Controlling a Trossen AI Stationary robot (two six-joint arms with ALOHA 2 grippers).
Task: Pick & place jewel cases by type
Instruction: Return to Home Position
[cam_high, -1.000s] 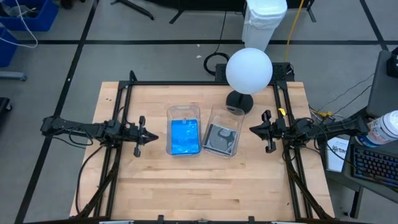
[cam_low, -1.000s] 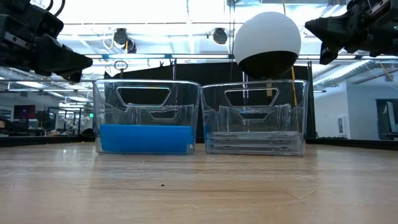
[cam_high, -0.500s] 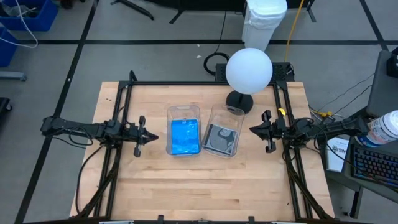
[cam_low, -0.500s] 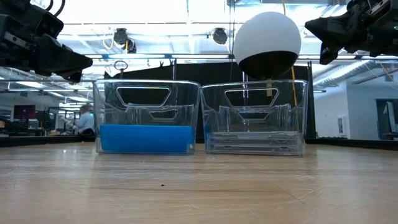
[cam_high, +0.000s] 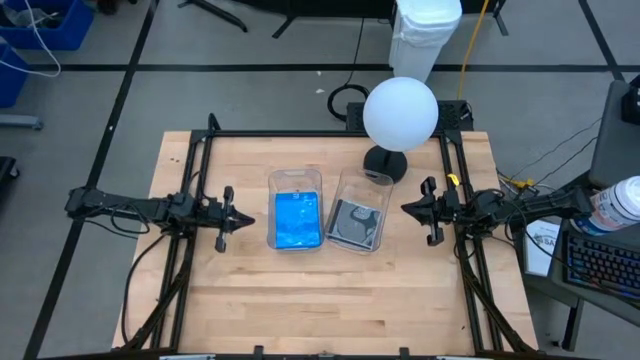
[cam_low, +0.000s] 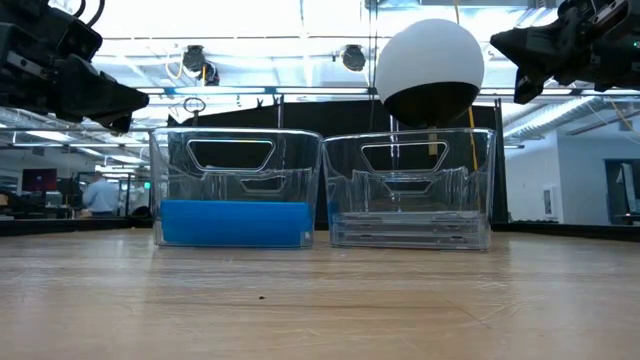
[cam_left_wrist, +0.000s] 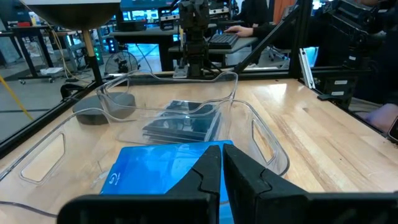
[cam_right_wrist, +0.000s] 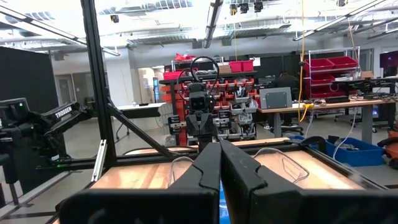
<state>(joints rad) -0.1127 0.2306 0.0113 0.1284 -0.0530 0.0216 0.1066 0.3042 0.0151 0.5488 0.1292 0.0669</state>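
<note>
Left gripper (cam_high: 226, 216) at 9 o'clock, right gripper (cam_high: 428, 212) at 3, both empty, fingers together. Blue jewel cases (cam_high: 297, 220) in left tub (cam_high: 295, 171), dark jewel cases (cam_high: 352, 222) in right tub (cam_high: 337, 200). I'd park level, clear of both rims.

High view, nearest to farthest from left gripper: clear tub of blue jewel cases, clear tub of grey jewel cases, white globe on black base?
1. Clear tub of blue jewel cases, next to the left gripper.
2. Clear tub of grey jewel cases, table centre.
3. White globe on black base, back edge.
</note>
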